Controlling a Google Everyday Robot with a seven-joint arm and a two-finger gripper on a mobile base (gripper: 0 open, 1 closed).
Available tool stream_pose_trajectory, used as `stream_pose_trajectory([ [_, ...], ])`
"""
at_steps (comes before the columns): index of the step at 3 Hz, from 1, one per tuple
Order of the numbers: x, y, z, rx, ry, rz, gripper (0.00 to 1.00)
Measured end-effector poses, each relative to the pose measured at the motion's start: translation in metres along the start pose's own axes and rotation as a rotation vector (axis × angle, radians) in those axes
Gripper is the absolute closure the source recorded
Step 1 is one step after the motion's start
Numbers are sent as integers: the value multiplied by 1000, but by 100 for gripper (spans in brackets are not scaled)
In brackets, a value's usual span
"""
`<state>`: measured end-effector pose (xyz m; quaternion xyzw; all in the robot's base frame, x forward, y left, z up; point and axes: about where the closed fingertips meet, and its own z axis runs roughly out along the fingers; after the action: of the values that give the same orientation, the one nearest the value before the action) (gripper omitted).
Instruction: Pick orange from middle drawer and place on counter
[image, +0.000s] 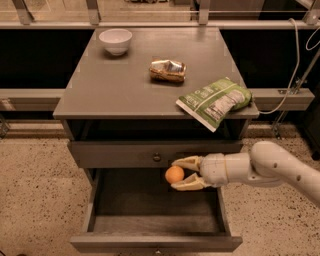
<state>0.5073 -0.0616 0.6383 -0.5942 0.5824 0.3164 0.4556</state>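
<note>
The orange (174, 174) is a small round orange fruit held between my gripper's two cream fingers. My gripper (176, 174) is shut on it, above the open middle drawer (150, 206), level with the closed drawer front with the round knob (157, 157). My white arm reaches in from the right. The middle drawer is pulled out, and its grey floor is bare. The counter (125, 80) is the grey top of the cabinet above.
On the counter stand a white bowl (115, 41) at the back left, a golden-brown shiny snack packet (167, 70) in the middle and a green chip bag (214, 101) overhanging the right front edge. A cable (295, 65) hangs at the right. Speckled floor surrounds the cabinet.
</note>
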Motion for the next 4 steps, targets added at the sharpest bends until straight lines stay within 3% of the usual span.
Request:
stream_pose_trajectory([
  [1, -53, -3, -28, -85, -44, -45, 100],
  [2, -53, -3, -28, -85, -44, -45, 100],
  [4, -200, 14, 32, -229, -35, -282, 100],
])
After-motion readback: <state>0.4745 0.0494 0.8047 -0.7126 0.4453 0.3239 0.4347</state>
